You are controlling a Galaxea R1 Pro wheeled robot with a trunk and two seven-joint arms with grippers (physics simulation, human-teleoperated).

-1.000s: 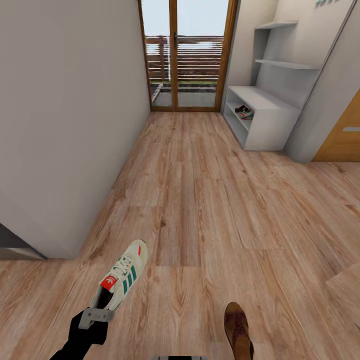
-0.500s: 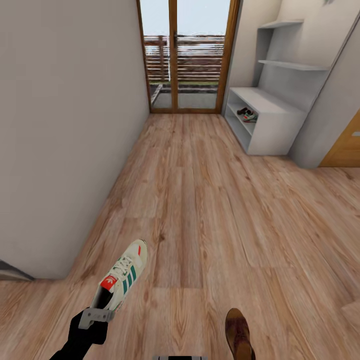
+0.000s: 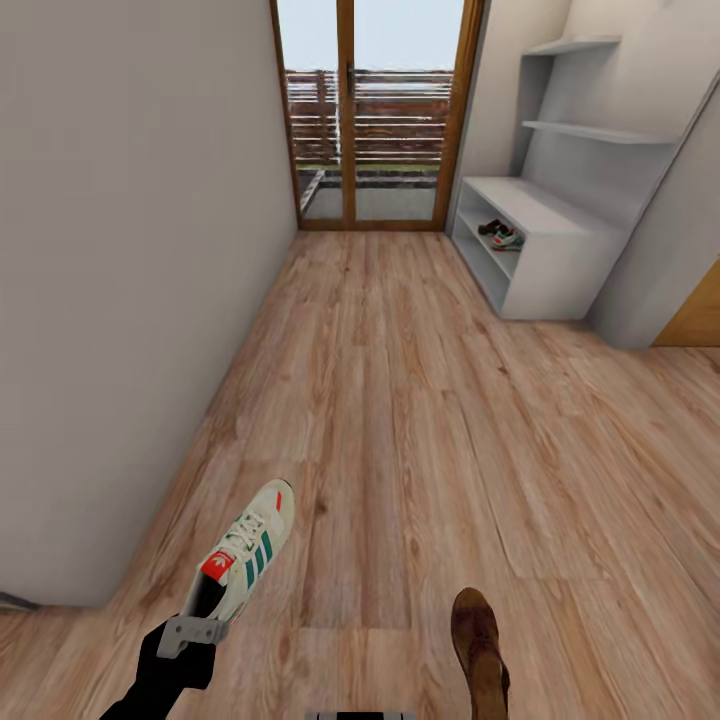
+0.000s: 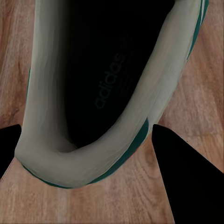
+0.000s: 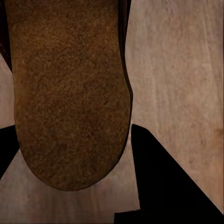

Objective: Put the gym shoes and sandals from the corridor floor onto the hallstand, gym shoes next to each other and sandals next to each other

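corridor floor (image 3: 400, 400): light brown wood-grain planks, running from the near edge of the head view up to a glazed door (image 3: 375, 110) with wooden frame at the far end. plain pale wall (image 3: 130, 250) along the left side.

hallstand (image 3: 560, 270): pale grey-white unit against the right wall, far end of the corridor, next to the door. wide bench top, open low shelf under it, two staggered upper shelves above. on the low shelf sit one gym shoe and something dark beside it (image 3: 500, 233); too small to make out more.

second gym shoe (image 3: 243, 555): cream-white, green side stripes, red tongue label. held off the floor at lower left of the head view, toe pointing away from the robot and up-corridor. left wrist view looks down into its dark opening, heel collar (image 4: 88, 158) nearest the camera, floor planks behind.

sandal (image 3: 477, 650): dark brown, lower right of the head view, lengthwise along the corridor. in the right wrist view its brown footbed (image 5: 70, 93) sits between the two dark fingers.

left gripper (image 3: 190, 632): grey bracket on a black arm, clamped at the heel of the gym shoe; fingers (image 4: 184, 177) pinch the heel collar from both sides.

right gripper (image 5: 74, 182): fingers (image 5: 163, 177) either side of the sandal's rounded end, pinching it.
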